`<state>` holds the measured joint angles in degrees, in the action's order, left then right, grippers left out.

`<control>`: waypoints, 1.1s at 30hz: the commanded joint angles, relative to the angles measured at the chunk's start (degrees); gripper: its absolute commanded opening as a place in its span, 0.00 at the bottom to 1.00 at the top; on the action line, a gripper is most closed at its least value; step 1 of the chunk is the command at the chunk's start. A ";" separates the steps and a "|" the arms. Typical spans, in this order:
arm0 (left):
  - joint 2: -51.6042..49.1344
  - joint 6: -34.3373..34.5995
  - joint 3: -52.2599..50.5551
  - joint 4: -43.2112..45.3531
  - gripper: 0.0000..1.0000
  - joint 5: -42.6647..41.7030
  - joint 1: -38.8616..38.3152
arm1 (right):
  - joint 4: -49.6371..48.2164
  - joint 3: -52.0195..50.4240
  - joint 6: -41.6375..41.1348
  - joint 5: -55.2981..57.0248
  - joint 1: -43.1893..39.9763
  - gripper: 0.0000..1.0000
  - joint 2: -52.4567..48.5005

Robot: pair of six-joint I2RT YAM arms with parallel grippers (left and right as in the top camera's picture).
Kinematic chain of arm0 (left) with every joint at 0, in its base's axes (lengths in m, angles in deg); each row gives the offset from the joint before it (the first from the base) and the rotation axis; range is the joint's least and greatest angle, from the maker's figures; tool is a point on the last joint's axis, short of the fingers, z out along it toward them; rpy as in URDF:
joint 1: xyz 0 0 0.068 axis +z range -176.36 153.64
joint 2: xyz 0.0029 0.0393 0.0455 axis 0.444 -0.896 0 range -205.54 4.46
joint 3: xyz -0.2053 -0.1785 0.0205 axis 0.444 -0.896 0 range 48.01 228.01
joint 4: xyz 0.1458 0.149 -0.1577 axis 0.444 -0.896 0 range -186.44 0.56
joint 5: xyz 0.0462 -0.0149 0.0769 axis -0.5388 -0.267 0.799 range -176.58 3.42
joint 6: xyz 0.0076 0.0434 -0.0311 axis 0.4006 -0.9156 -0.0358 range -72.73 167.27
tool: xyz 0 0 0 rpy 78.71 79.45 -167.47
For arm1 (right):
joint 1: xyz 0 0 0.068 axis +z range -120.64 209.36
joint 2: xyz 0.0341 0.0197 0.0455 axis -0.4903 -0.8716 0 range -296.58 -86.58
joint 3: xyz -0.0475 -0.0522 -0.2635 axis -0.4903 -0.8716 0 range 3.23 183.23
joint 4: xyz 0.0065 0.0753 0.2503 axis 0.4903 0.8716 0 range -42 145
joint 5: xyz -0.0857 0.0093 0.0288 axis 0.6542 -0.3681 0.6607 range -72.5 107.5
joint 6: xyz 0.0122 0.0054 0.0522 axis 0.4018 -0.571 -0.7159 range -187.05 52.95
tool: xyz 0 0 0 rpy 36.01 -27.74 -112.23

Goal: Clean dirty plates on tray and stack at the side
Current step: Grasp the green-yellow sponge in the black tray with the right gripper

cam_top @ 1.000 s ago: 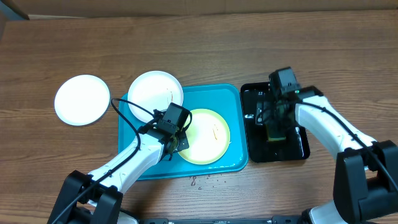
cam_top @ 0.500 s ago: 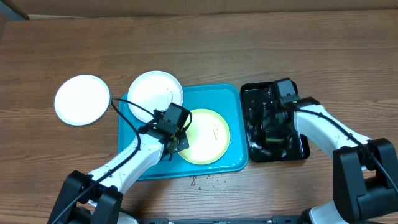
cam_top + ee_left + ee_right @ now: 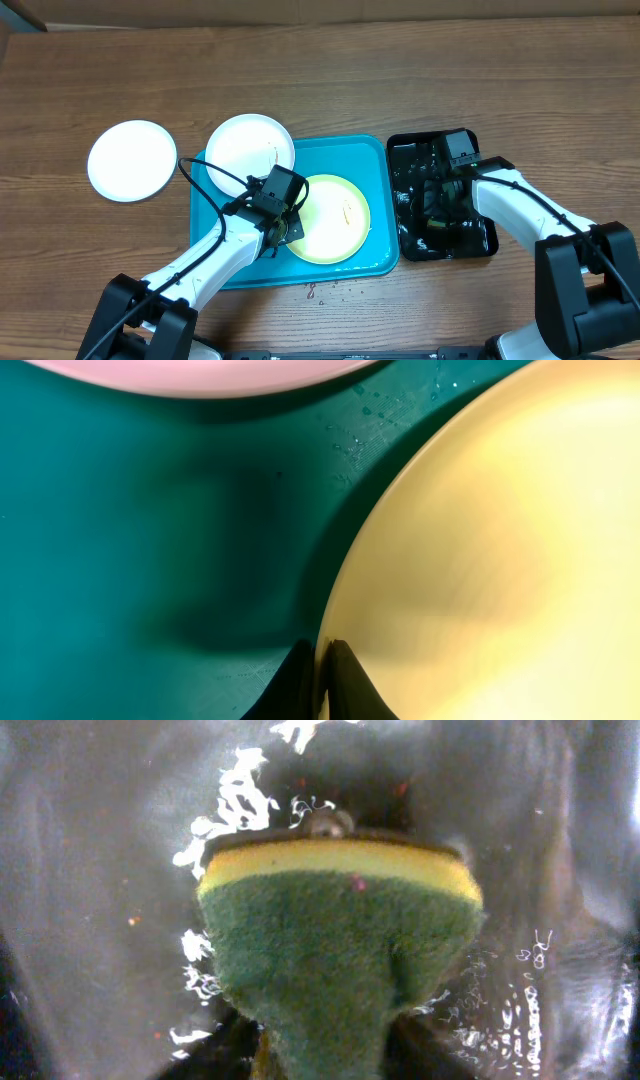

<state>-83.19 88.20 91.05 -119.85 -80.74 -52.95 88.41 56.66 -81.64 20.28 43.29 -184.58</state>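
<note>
The pale yellow plate (image 3: 328, 217) with small reddish smears lies in the turquoise tray (image 3: 375, 160). My left gripper (image 3: 285, 228) is shut on that plate's left rim; in the left wrist view the jaws (image 3: 322, 660) pinch the rim of the yellow plate (image 3: 480, 560). A white plate (image 3: 250, 150) with a small smear rests on the tray's far left corner. Another white plate (image 3: 131, 160) lies on the table to the left. My right gripper (image 3: 437, 205) is down in the black tray, partly open around a green and yellow sponge (image 3: 335, 935).
The glossy black tray (image 3: 440, 196) stands right of the turquoise tray and holds water (image 3: 230, 795). Small crumbs (image 3: 325, 290) lie on the wooden table in front of the turquoise tray.
My right arm has swung down and toward me, reaching down to the sponge in the black tray. The left arm and the plates have not moved.
</note>
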 commanded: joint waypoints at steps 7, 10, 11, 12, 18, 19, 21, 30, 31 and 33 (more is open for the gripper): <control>-0.20 -0.66 0.83 -0.11 0.07 0.59 0.31 | 8.94 4.20 -0.48 -2.36 -0.15 0.67 -0.28; -0.20 -0.66 0.83 -0.11 0.04 0.61 0.31 | 7.58 1.42 -0.50 -2.45 -0.13 0.44 -0.28; -0.20 -0.66 0.83 -0.11 0.04 0.63 0.31 | 6.21 0.35 -0.50 -2.47 -0.13 0.37 -0.28; -0.20 -0.66 0.83 -0.13 0.04 0.70 0.31 | 4.79 -0.63 -0.48 -2.47 -0.13 0.29 -0.28; -0.20 -1.31 0.83 -0.90 0.08 2.36 0.31 | 9.38 3.21 -0.46 -3.56 -0.20 0.52 -0.26; -0.20 -1.31 0.83 -0.87 0.08 2.27 0.31 | 11.52 5.09 -0.42 -3.52 -0.20 0.54 -0.26; -0.20 -1.33 0.83 -0.90 0.08 2.34 0.31 | 16.22 9.77 -0.42 -3.34 -0.20 0.57 -0.26; -0.20 -1.77 0.83 -1.25 0.10 2.54 0.31 | 14.01 9.84 -0.20 0.02 -0.20 0.87 -0.44; -0.20 -1.77 0.83 -1.25 0.10 2.51 0.31 | 12.63 8.70 -0.22 0.33 -0.20 0.84 -0.48; -0.20 -1.75 0.83 -1.27 0.10 2.47 0.31 | 7.96 4.74 -0.22 1.05 -0.20 0.76 -0.50</control>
<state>-83.19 87.39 91.14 -121.10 -79.64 -52.95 99.82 65.60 -81.92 19.45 43.23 -184.88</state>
